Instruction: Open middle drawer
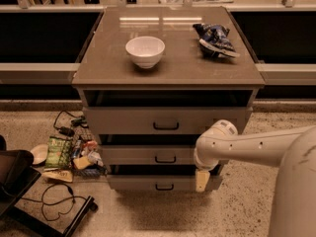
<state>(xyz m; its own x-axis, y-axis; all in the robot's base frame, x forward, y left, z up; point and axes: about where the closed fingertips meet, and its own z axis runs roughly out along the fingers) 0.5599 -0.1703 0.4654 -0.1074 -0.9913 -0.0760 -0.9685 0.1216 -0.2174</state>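
Note:
The grey-beige cabinet (98, 73) stands in the middle of the camera view with three drawers. The middle drawer (133, 155) is the low wide front with a small black handle (165, 159); none of its inside shows. My white arm comes in from the right, its wrist (215, 142) covering the right end of that front. My gripper (201, 180) hangs below the wrist, in front of the right end of the lowest drawer (148, 182) and to the right of the middle handle.
A white bowl (145, 51) and a blue snack bag (215, 39) lie on the cabinet top. Left of the cabinet, snack packets (59, 152), cables (57, 201) and a black frame (15, 177) litter the floor. A dark low wall runs behind.

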